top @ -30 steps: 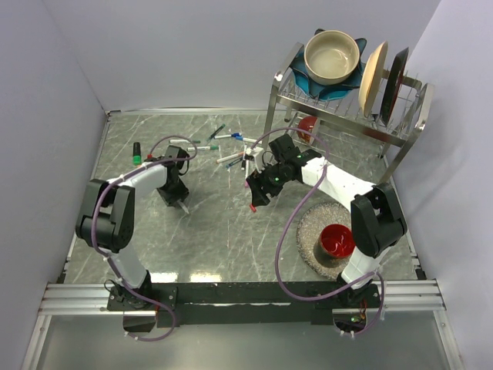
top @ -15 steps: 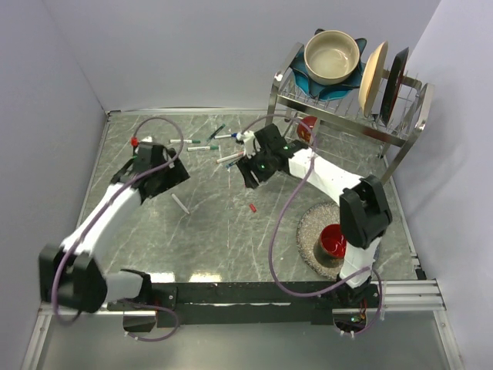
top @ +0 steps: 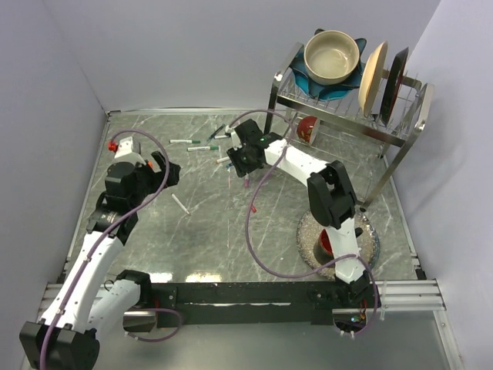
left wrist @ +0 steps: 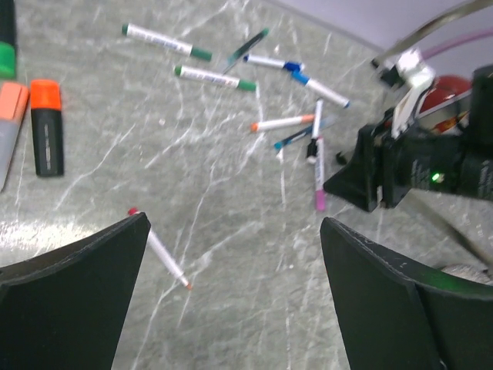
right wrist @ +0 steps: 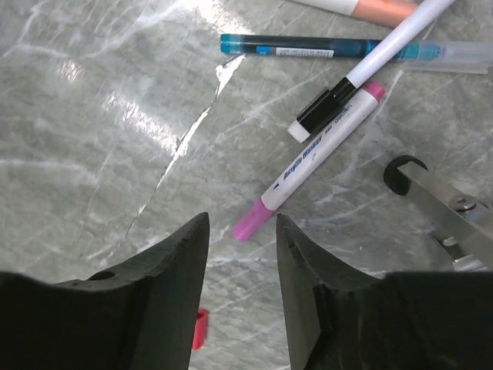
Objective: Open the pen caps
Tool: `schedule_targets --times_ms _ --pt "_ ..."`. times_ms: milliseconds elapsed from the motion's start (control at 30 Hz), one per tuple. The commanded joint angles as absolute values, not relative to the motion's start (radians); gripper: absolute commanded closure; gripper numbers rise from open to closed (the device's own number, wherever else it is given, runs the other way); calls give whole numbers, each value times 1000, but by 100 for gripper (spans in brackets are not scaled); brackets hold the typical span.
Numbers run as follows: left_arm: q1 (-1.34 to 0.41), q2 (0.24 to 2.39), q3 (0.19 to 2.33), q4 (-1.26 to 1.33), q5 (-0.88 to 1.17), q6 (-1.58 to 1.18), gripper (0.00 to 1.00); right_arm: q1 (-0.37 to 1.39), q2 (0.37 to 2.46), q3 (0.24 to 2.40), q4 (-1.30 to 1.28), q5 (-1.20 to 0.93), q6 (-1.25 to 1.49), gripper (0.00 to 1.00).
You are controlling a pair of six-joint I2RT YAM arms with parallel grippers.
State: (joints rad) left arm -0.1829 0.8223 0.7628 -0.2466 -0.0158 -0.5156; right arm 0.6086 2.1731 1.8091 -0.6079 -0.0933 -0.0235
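— What is the red piece [right wrist: 199,330] at seven o'clock in the right wrist view?
— Part of it is behind a finger of the right claw [right wrist: 240,225]. Cap or not, I cannot tell.
— And at twelve o'clock?
— The orange-ended marker [right wrist: 379,8] and the white barrel [right wrist: 400,35] both run off the top edge.
— The left wrist view?
— At nine o'clock the edge cuts the grey highlighter [left wrist: 7,127], and the green-and-black one [left wrist: 6,46] at ten.

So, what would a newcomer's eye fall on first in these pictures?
Probably the scattered markers at the far middle of the table, with the right gripper low over a pink marker there. Next, the dish rack at the far right, a big bowl on top.
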Motion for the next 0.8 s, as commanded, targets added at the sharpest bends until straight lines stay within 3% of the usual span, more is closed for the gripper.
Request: schedule_targets --times_ms 0,767 --pt "-176 827 746 -186 3 -479 0 612 2209 1888 -635 -31 28 53" --pt "-155 841 746 -187 -31 -486 1 609 2276 1832 -637 18 60 53"
